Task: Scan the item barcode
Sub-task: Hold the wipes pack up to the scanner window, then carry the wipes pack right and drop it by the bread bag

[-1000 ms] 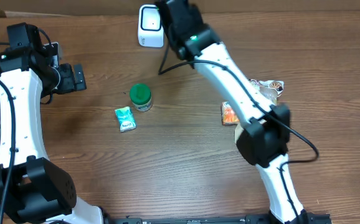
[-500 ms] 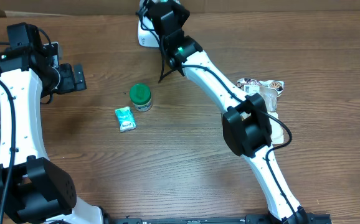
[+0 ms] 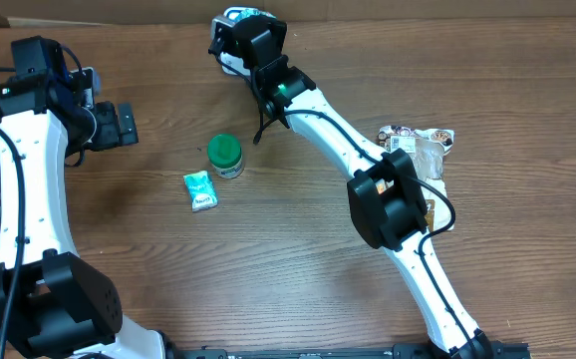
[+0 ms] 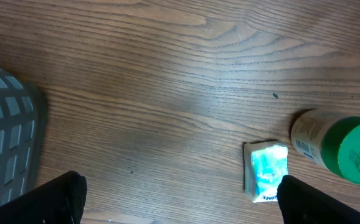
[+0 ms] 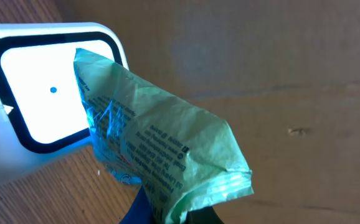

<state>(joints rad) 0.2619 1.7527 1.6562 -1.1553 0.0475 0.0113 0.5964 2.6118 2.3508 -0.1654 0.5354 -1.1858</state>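
Right claw (image 5: 167, 214) clamped on green packet (image 5: 161, 155), packet's far end fronting scanner (image 5: 37, 93) window.

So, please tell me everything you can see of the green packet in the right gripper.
The packet is a crinkled pale green plastic pouch with small dark print and a crimped end seal. The shut right gripper pinches its lower end, holding it tilted before the scanner, partly covering its lit white window.

We see lines of dark print on the green packet (image 5: 161, 155), but cannot read any word. The scanner (image 5: 30, 106) window shows only a blue dot, and the jar (image 4: 336, 148) label's print is too small for us.
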